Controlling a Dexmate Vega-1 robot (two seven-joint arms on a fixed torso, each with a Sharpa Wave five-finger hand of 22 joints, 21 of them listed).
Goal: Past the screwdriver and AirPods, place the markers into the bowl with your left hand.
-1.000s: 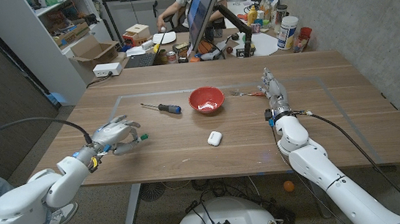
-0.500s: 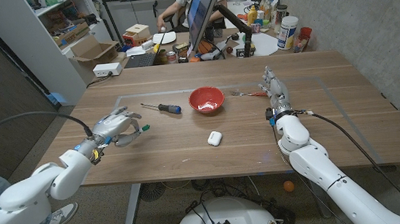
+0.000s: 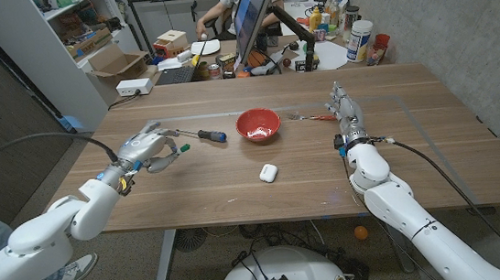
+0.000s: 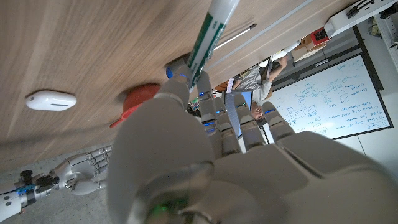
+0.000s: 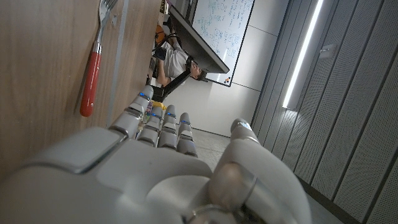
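1. One thing lies between the left hand (image 3: 145, 151) and the red bowl (image 3: 258, 124): a screwdriver (image 3: 202, 134) with a blue-and-black handle, just beyond the fingertips; a white AirPods case (image 3: 268, 171) lies nearer the table's front edge, below the bowl in the head view.
2. That hand pinches a green-and-white marker (image 4: 211, 34) that juts out past its fingers, above the wooden table (image 3: 416, 142).
3. Over at the other side, the right hand (image 3: 344, 112) hovers edge-down above the table with fingers straight and together, holding nothing; a red-handled fork (image 5: 94, 62) lies just beside it, between hand and bowl.
4. Behind the table a person sits at a cluttered desk with a monitor; whiteboard writing is too small to read.
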